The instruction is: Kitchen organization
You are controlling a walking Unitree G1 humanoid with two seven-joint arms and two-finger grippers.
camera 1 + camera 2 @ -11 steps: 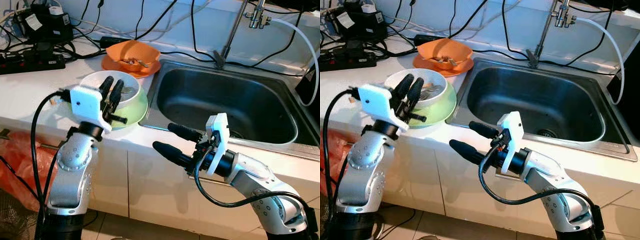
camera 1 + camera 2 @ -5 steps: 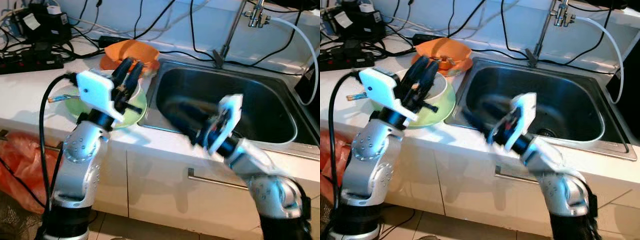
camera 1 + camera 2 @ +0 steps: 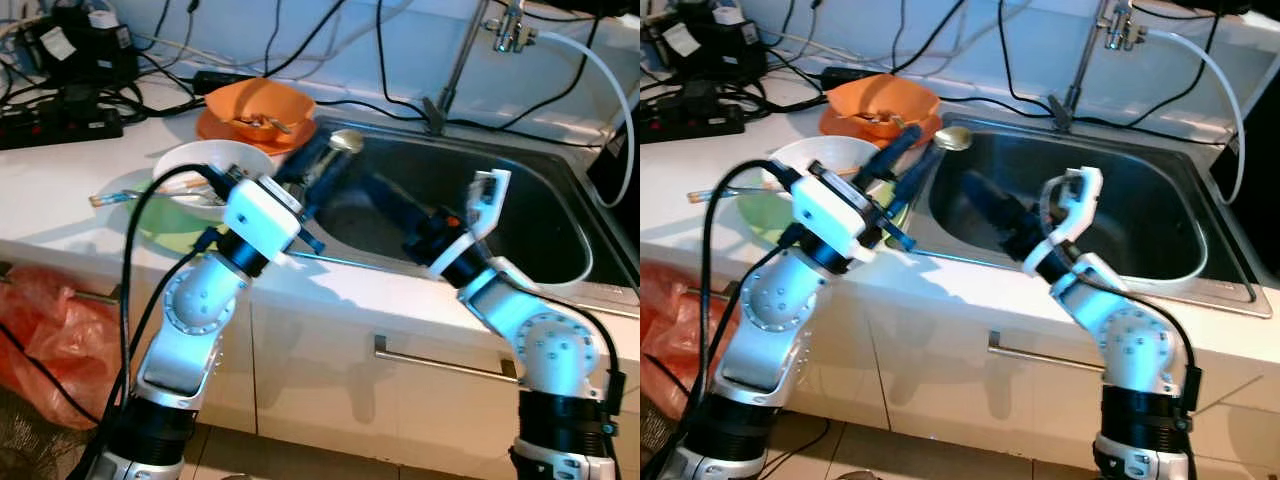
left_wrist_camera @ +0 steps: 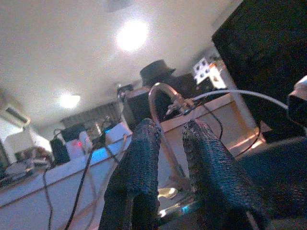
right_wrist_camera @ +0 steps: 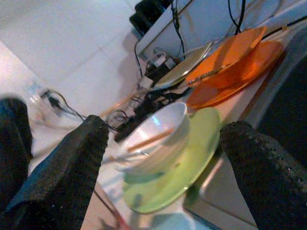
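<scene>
Judging from how things lay, the kitchen tidying was barely begun: the steel sink [image 3: 520, 215] looked to hold no dishes, while the crockery remained on the white counter [image 3: 70, 185] beside it. Nearest the basin sat the orange bowl [image 3: 262, 105] on its orange plate [image 3: 222, 130], some cutlery inside; closer to the counter's front edge stood the white bowl [image 3: 205, 170] on a green plate [image 3: 165, 228], with cutlery [image 3: 125, 197] lying in the bowl and jutting out over the counter. The left gripper [image 3: 322, 165] was raised over the sink's near-left corner, its fingers [image 4: 144, 167] drawn close together and pinching the handle of a metal spoon [image 3: 345, 141], whose head showed just above the basin rim, so one utensil seemed to be on its way into the sink. The right gripper [image 3: 985, 205] reached over the basin with its two fingers [image 5: 79, 158] spread wide and holding nothing, pointing back toward the white bowl. Bowls, plates and cutlery all remained to be moved.
</scene>
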